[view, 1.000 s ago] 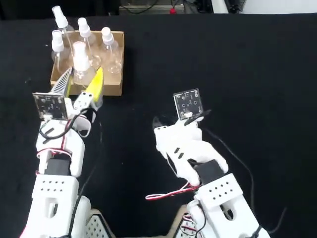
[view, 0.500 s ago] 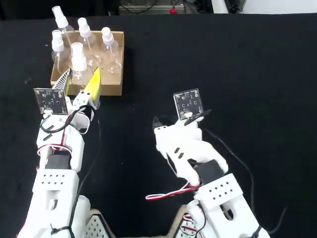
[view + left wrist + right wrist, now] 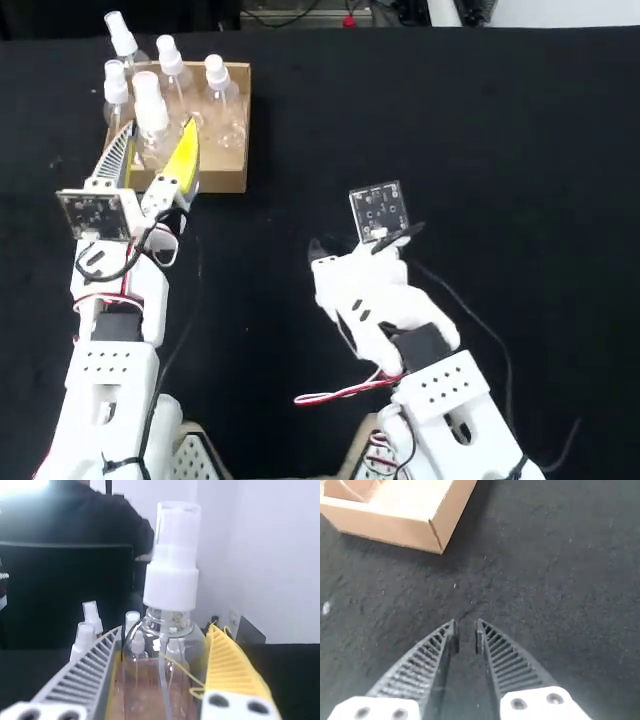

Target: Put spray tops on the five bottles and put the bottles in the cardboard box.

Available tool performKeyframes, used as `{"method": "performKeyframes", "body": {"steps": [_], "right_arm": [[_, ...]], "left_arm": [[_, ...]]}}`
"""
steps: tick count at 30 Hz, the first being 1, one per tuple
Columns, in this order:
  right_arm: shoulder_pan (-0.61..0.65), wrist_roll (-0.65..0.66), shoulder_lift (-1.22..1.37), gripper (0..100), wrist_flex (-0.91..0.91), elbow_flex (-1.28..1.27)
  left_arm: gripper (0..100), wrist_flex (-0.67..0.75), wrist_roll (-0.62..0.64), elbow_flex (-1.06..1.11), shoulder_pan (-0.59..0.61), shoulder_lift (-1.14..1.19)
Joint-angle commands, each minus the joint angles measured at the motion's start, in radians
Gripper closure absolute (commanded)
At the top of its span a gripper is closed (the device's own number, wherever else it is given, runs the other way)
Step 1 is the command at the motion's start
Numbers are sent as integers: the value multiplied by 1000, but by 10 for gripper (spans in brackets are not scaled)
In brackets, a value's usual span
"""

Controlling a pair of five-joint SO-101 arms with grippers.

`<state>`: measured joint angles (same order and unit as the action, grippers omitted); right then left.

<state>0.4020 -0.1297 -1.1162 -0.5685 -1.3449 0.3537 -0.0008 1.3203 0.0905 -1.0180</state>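
Left arm is stretched straight out from its base, and its end effector (image 3: pixel 152 150) sits at the near edge of the cardboard box (image 3: pixel 238 95). Grey finger on one side, yellow finger on the other, clamped on a clear bottle (image 3: pixel 165 680) that stands upright with its white spray top (image 3: pixel 150 92) poking above the fingers. Whether that bottle rests on the box floor or hangs just above it, I cannot tell. Four other capped bottles (image 3: pixel 222 110) stand in the box just beyond it. Over to the right arm: folded low over the black worktop (image 3: pixel 450 130), well apart from the box. Its end effector (image 3: pixel 465 632) points toward the box, fingers drawn almost together with nothing between them.
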Motion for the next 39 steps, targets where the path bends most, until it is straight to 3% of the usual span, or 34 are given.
{"method": "performKeyframes", "body": {"steps": [1, 14, 27, 39], "right_arm": [[15, 0, 4, 938, 51, 2], [17, 0, 2, 938, 49, 2], [17, 0, 2, 937, 49, 4], [17, 0, 2, 936, 49, 7]], "left_arm": [[800, 32, 0, -61, 4, 3], [800, 40, 0, -288, 10, 387], [800, 571, 0, -344, 64, 812], [805, 701, 2, -541, 91, 1123]]}}
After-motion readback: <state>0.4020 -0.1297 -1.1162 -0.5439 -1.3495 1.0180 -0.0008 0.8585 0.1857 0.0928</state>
